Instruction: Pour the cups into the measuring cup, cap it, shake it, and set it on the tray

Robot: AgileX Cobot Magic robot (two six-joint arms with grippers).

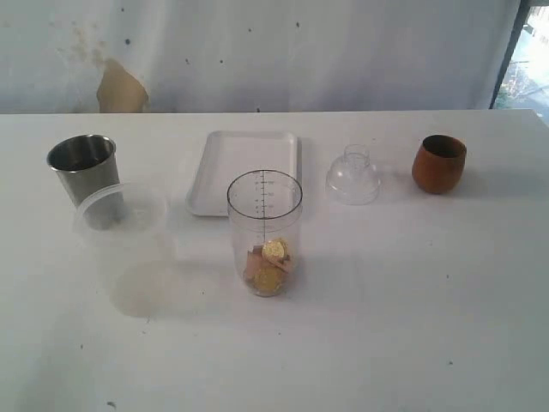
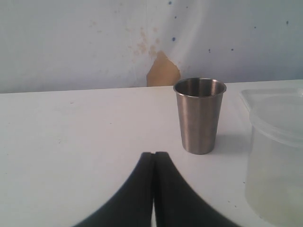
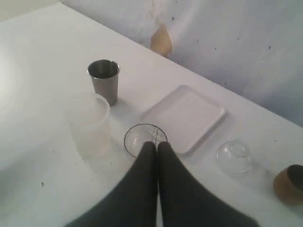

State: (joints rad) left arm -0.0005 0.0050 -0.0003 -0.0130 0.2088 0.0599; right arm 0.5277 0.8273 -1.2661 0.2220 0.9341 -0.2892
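Tabletop (image 1: 412, 300) carries measuring cup (image 1: 264, 232) below and ahead of closed right jaws.

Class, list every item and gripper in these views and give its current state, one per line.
measuring cup: upright, uncapped, gold-coloured pieces at bottom
cap: off, neck up
steel tumbler: upright
wooden cup: upright
tray: nothing on it
frosted tub: upright, open
left gripper: shut, empty
right gripper: shut, empty

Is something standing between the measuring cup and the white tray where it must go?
Nothing visible does. The measuring cup stands directly in front of the tray, close to its near edge. The cap and the frosted tub sit off to the sides.
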